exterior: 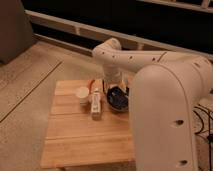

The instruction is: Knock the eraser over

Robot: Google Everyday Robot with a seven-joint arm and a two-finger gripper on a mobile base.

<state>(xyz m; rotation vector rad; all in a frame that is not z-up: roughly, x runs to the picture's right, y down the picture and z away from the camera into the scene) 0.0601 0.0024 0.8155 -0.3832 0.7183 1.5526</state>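
Because the arm (pixel 131 61) partly hides the gripper (pixel 106 86) at the table's (pixel 75 145) far edge, above the dark bowl, its grip cannot be told; any eraser label is unreadable.

A square table of pale wooden slats (pixel 75 142) stands on speckled beige floor (pixel 25 85) crossed by dark seams to its left. Behind the table runs a pale horizontal rail (pixel 65 26) against dark glazing (pixel 125 15). A grey-brown bulk (pixel 10 27) stands far left. The gripper (pixel 109 87) hangs over the table's far edge.
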